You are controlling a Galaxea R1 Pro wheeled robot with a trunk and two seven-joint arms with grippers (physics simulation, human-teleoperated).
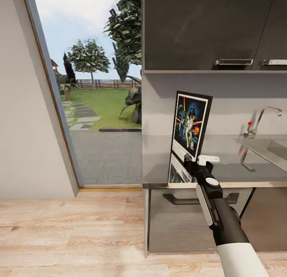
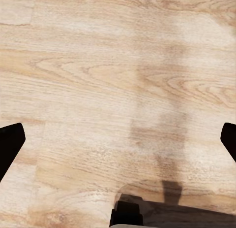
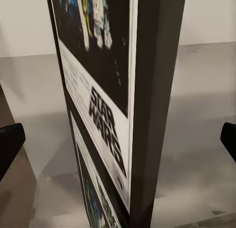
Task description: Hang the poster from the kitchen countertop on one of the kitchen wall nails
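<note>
Your right gripper (image 1: 198, 162) sits at the front edge of the kitchen countertop (image 1: 223, 171), right up against the lower right corner of the poster (image 1: 190, 125). Through the right wrist camera the two dark fingertips (image 3: 11, 146) stand wide apart at either side of the frame, with the poster's (image 3: 113, 110) black edge running between them and touching neither, so read the jaws as open and holding nothing.

The poster stands upright on the slab, its long axis vertical, leaning a little, its foot mirrored in the glossy surface. It lies straight ahead of that gripper, edge-on to the fingers, so the thin frame is what you would close on.

Your left gripper (image 2: 118, 144) hangs well away, pointing down at the wooden floor (image 2: 98, 80), fingers spread and empty. The right arm is plainly the nearer one.

I can't make out a wall nail anywhere on the pale plaster beside the window.
</note>
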